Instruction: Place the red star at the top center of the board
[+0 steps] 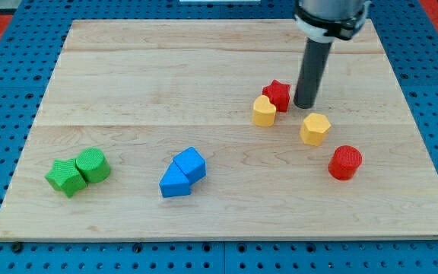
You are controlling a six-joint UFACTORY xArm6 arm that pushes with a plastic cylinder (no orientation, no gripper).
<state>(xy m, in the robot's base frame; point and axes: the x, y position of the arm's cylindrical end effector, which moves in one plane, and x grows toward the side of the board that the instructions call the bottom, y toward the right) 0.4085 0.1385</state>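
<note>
The red star [277, 94] lies on the wooden board [166, 68], right of centre and about midway down. My tip [306, 105] stands just to the star's right, close beside it or touching it. A yellow heart-like block [264, 112] touches the star at its lower left. The rod rises from the tip to the view's top edge.
A yellow hexagon block [315, 129] lies just below my tip. A red cylinder [345, 162] sits lower right. Two blue blocks [182, 173] lie together at bottom centre. A green star [65, 176] and green cylinder [92, 164] sit at bottom left.
</note>
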